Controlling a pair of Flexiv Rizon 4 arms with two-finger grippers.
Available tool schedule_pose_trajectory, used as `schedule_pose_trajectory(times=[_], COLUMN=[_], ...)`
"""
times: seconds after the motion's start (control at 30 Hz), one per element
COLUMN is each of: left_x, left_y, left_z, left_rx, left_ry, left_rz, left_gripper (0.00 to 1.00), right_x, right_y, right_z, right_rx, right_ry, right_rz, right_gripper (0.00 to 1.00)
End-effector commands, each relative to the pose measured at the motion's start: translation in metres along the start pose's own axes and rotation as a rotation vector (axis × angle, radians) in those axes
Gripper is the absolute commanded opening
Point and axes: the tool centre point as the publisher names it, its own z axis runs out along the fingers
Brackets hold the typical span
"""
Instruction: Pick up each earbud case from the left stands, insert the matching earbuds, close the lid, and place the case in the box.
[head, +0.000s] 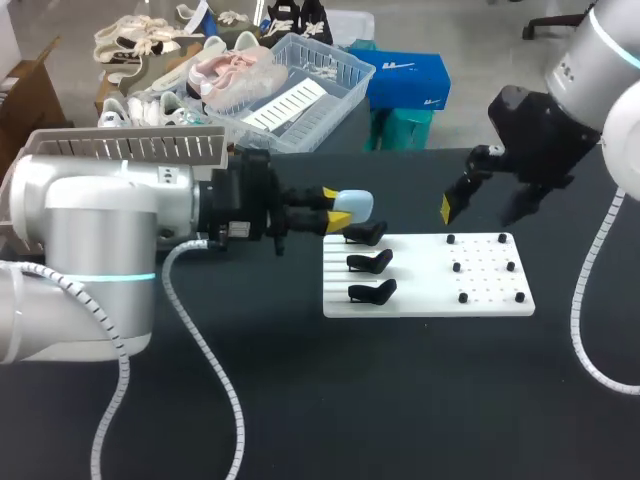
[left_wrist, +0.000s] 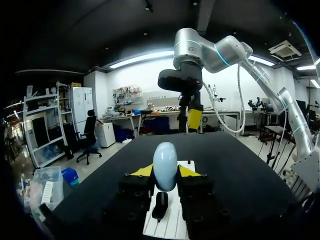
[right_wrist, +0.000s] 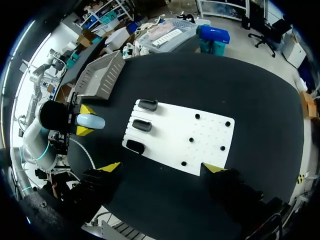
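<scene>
My left gripper (head: 338, 206) is shut on a pale blue earbud case (head: 357, 207), held just above the rear black stand (head: 366, 234) at the left end of the white board (head: 420, 300). In the left wrist view the closed case (left_wrist: 165, 166) stands pinched between both yellow tips, over a stand (left_wrist: 160, 205). Three black stands (right_wrist: 142, 125) carry no case. Several small black pegs (head: 457, 267) sit on the board's right half. My right gripper (head: 483, 208) hangs open above the board's back right corner, holding nothing; the board (right_wrist: 210, 142) lies ahead of it.
A grey slotted box (head: 130, 148) stands at the table's back left, behind my left arm; it also shows as the grey box (right_wrist: 100, 75) in the right wrist view. The black table (head: 420, 400) stretches in front of the board.
</scene>
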Motion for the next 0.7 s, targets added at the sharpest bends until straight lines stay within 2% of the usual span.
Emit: schedule_pose_trajectory(times=[0.03, 0.37, 0.7], left_x=[-0.002, 0.029, 0.045], left_y=[-0.004, 0.021, 0.046], left_z=[-0.036, -0.108, -0.152], left_rx=[-0.081, -0.23, -0.377], left_ry=[0.038, 0.149, 0.224], left_rz=[-0.017, -0.131, -0.161], left_gripper=[0.0, 0.0, 0.0], right_x=[0.006, 0.006, 0.007], right_y=[-0.002, -0.006, -0.009], right_z=[-0.002, -0.013, -0.013], right_rx=[-0.02, -0.012, -0.035], right_ry=[-0.043, -0.06, -0.057], right_rz=[-0.023, -0.081, -0.061], right_gripper=[1.0, 1.0, 1.0])
